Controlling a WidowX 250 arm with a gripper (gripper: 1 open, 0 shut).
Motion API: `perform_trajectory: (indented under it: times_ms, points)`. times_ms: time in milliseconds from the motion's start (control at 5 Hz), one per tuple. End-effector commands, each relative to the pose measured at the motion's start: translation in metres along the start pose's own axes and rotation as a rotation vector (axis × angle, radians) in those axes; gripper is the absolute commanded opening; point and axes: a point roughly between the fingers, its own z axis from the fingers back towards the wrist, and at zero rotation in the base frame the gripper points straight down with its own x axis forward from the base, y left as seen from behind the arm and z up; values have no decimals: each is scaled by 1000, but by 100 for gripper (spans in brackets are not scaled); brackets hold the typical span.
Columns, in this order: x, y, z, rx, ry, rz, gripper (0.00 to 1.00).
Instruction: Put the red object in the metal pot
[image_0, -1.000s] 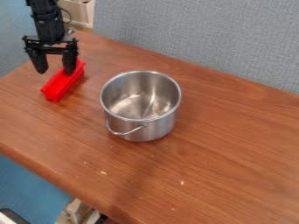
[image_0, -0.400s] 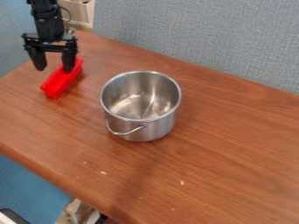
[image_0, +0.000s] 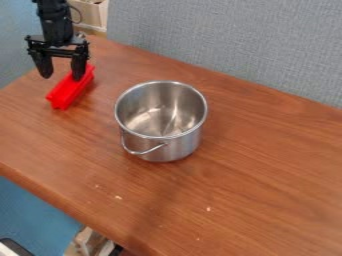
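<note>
I count one red object (image_0: 72, 91) lying on the tabletop (image_0: 241, 170), one empty metal pot (image_0: 162, 119) well right of it, and my gripper (image_0: 62, 73) with fingers spread, released, directly over the object.

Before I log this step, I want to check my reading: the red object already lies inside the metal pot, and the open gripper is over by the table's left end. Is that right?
Not quite. The red object is not in the metal pot; it lies on the table to the pot's left, under the open gripper, and the pot is empty. The camera view shows this. The rest holds.
</note>
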Motion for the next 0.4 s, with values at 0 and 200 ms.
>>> perform_trajectory:
  times_ms: [0, 200]
  points:
    - [-4, -3, -43, 6, 94, 10, 100]
    - [-3, -4, -49, 9, 110, 11, 100]
